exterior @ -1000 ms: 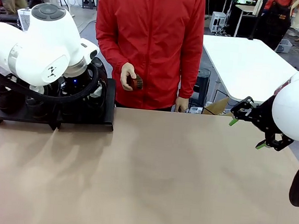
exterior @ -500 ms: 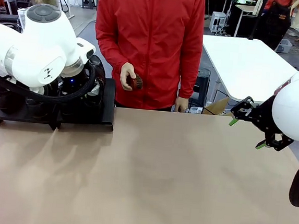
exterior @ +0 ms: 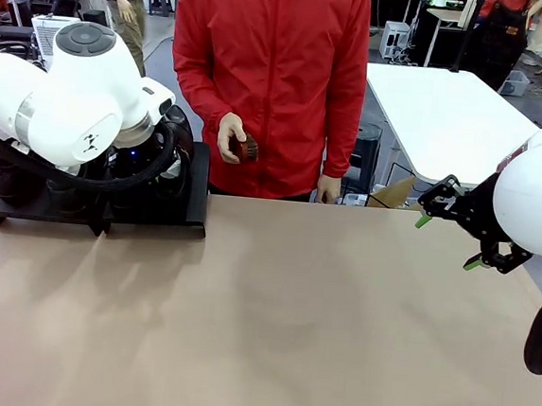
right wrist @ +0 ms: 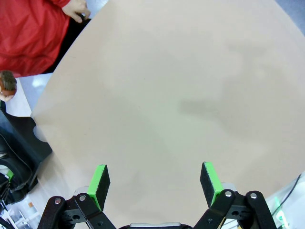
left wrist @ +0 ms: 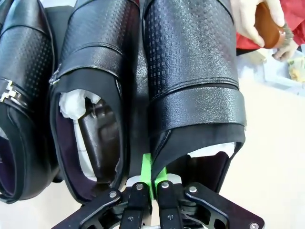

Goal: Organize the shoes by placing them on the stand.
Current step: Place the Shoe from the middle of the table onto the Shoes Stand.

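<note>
Looking down my left wrist camera, I see the left end effector (left wrist: 152,183) with its green pads pressed together, pinching the heel rim of a black shoe (left wrist: 193,81) with a textured toe. Beside that shoe, touching or nearly so, lies a second shoe (left wrist: 93,90) with pale paper stuffed inside, and beyond it a third shoe (left wrist: 24,95) with a metal buckle.

From the front camera, the left arm (exterior: 71,100) hangs over the stand (exterior: 196,192), which sits at the far left corner of the tabletop (exterior: 270,326). The shoes on the stand are mostly hidden behind the arm, so I cannot tell how they sit on it.

The right end effector (exterior: 448,240) hovers far to the right of the stand, above the tabletop's far right corner. In my right wrist camera its fingers (right wrist: 99,183) stand wide apart, holding nothing, over bare tabletop.

A person in a red jacket (exterior: 272,80) stands just right of the stand, behind the tabletop's far edge, with a small brown round object (exterior: 246,149) in one hand (exterior: 231,138).
</note>
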### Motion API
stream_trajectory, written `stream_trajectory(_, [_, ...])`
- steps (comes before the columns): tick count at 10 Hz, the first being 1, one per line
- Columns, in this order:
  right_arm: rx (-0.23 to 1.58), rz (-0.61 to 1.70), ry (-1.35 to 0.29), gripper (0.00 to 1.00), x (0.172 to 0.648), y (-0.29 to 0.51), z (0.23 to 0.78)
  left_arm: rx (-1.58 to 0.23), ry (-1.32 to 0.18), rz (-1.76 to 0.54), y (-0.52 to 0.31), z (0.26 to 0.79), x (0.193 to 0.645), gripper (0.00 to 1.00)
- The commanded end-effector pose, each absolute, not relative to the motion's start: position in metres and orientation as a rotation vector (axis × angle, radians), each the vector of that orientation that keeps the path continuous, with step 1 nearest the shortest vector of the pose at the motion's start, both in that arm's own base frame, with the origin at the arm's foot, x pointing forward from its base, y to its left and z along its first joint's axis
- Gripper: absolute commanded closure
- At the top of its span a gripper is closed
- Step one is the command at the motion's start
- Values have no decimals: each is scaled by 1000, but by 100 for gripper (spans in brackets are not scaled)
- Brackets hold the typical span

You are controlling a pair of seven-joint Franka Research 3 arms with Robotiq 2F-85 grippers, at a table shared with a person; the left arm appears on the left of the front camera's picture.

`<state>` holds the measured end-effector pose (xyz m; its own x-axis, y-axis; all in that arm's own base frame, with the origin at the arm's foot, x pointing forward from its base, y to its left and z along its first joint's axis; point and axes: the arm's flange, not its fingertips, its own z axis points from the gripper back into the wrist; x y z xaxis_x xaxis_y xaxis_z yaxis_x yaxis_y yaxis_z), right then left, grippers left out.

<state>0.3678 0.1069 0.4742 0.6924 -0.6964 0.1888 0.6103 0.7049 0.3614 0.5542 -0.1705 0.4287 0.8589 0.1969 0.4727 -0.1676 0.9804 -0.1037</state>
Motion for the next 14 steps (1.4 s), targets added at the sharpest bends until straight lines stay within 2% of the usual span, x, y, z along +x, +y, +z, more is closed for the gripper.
stream_trajectory(1, [294, -718, -329, 0, 370, 105, 474, -31, -516, 206, -176, 426, 560, 100])
stream_trajectory(2, [294, -718, -329, 0, 370, 105, 474, -25, -516, 207, -176, 426, 560, 100])
stream_trajectory(3, [294, -718, -329, 0, 370, 105, 474, -20, -511, 204, -176, 427, 560, 86])
stream_trajectory(6, [294, -718, -329, 0, 370, 105, 474, -6, -520, 203, -176, 427, 560, 28])
stream_trajectory(9, [294, -718, -329, 0, 370, 105, 474, -8, -525, 179, -179, 439, 554, 28])
stream_trajectory(14, [294, -718, -329, 0, 370, 105, 474, -44, -592, 160, -187, 481, 518, 28])
